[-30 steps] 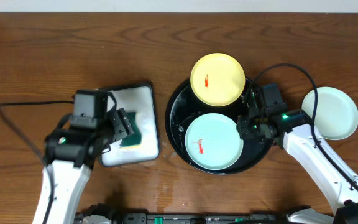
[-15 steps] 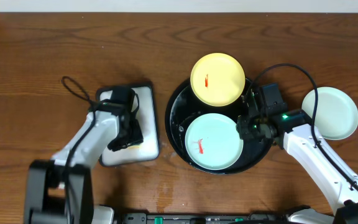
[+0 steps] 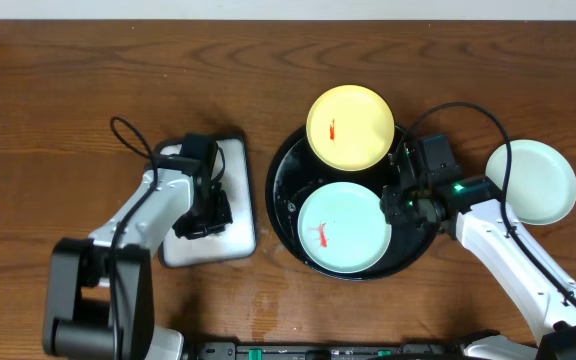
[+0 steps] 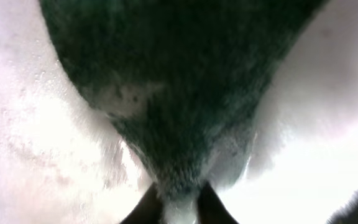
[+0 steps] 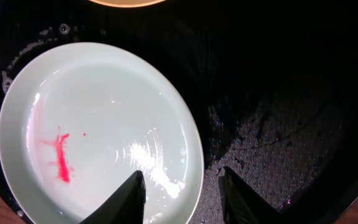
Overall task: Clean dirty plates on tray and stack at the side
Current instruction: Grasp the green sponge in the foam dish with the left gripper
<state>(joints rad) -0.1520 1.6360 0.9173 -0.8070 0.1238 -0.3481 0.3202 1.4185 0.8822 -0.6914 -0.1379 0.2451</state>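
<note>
We see the left gripper (image 3: 204, 208) down on the white rectangular dark-rimmed tray (image 3: 238, 180), its fingertips (image 4: 146, 208) drawn close and pinching the tapered end of a dark green sponge (image 4: 179, 93). At the large round glossy black tray (image 3: 283, 190), the right gripper (image 5: 185, 205) stands partly open astride the right-hand rim of a pale mint green plate (image 5: 104, 124) marked with a red smear (image 5: 59, 158). One finger is over the plate and the other over the tray, gripping nothing we can make out. A pale yellow plate (image 3: 348, 125), also smeared, sits at the black tray's far edge. A second mint plate (image 3: 533, 180) rests on the wooden table (image 3: 68, 90), right of that tray.
</note>
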